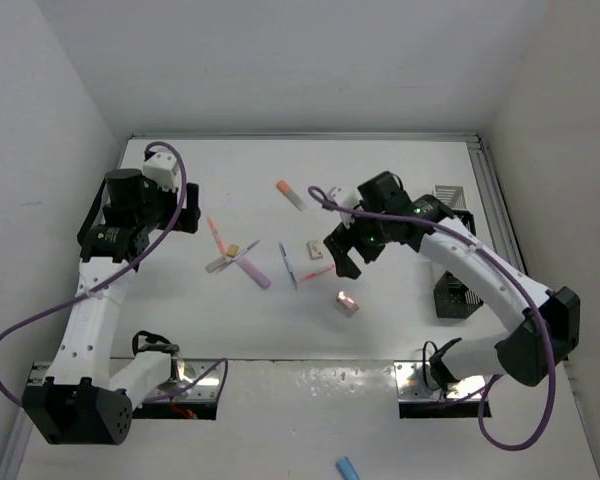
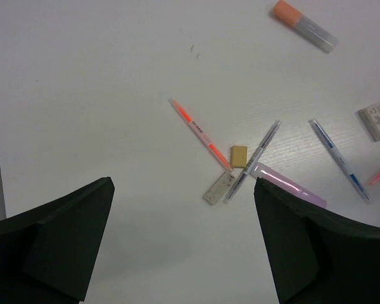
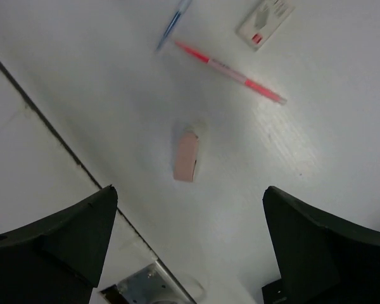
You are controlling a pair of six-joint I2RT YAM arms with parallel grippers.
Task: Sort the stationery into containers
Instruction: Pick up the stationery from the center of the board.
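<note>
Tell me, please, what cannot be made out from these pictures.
- Top external: the right arm covers part of the mesh containers; their contents do not show.
- Top external: the blue item near the bottom edge is too small to name.
- Right wrist: the top edge cuts off the blue pen.
- Right wrist: print on the white labelled block is too small to read.

- White bench (image 1: 230,180), flat and matte, filling most of the overhead view.
- Plain white back wall (image 1: 280,60) meeting the bench's far edge.
- White left wall (image 1: 30,150) and right wall (image 1: 570,120), closing in like a booth.
- Thin dark seam (image 1: 310,359) across the bench near the front.
- Glossy front panel (image 1: 310,420) with soft patches of glare.
- Pale metal rail (image 1: 492,200) along the bench's right edge.
- Bright, even light; faint shadows only.
</note>
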